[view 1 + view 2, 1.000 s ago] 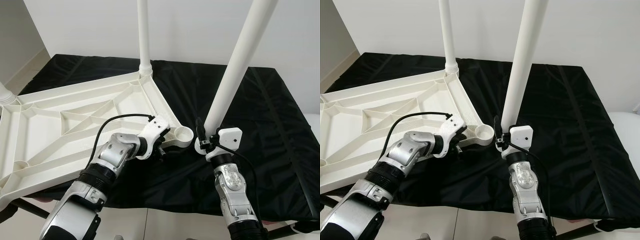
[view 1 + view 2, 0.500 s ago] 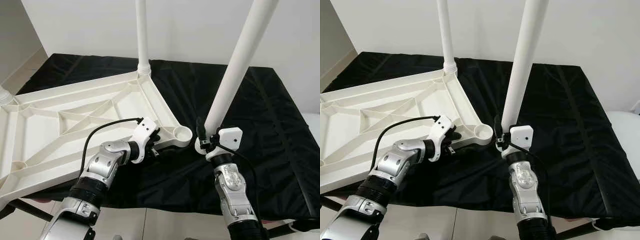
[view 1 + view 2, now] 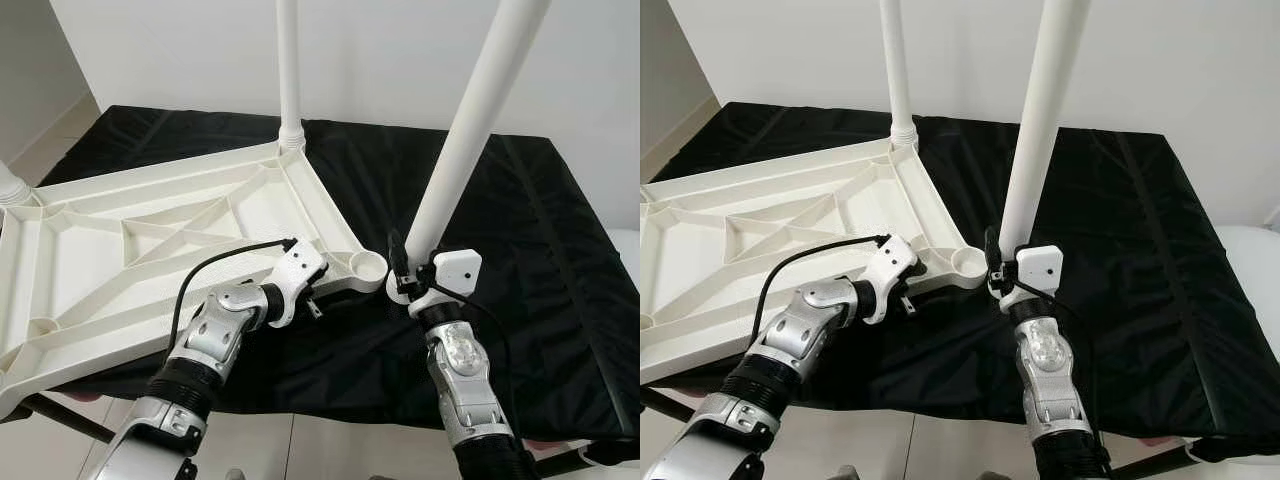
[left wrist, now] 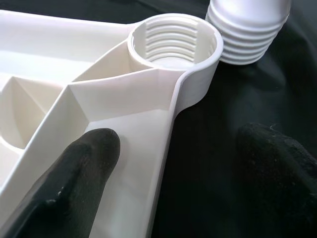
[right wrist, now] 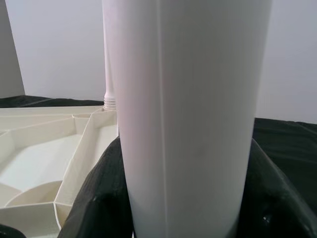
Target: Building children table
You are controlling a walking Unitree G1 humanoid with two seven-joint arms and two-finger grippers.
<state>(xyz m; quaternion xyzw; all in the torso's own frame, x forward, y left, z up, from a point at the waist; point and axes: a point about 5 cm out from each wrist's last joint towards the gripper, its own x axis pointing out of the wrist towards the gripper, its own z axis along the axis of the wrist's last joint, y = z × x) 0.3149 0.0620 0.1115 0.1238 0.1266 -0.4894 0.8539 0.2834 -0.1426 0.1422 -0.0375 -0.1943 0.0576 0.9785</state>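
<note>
Right gripper (image 3: 403,282) is clamped around the lower end of a loose white table leg (image 3: 468,123), holding it tilted, its top leaning away to the robot's right and out of frame. The leg's ribbed, threaded foot (image 4: 247,27) is held above the black cloth (image 3: 520,250) just beside the near corner socket (image 4: 173,42) of the tabletop, close to it but not inside it. That socket is a round open cup with screw threads around its inner wall, and it holds nothing.

Left gripper (image 3: 312,292) sits at the tabletop's near edge, close to the same corner. Its fingers are spread apart: one black finger (image 4: 74,173) lies on the white inner surface of the frame, the other over the cloth outside the rim, so the edge wall runs between them without being pinched.

The white tabletop (image 3: 150,240) lies upside down, its ribbed underside facing up, divided by diagonal struts into shallow triangular bays that are all bare. At the far corner a second leg (image 3: 289,70) stands upright in its socket. Another leg's base (image 3: 10,188) shows at the far left corner.
</note>
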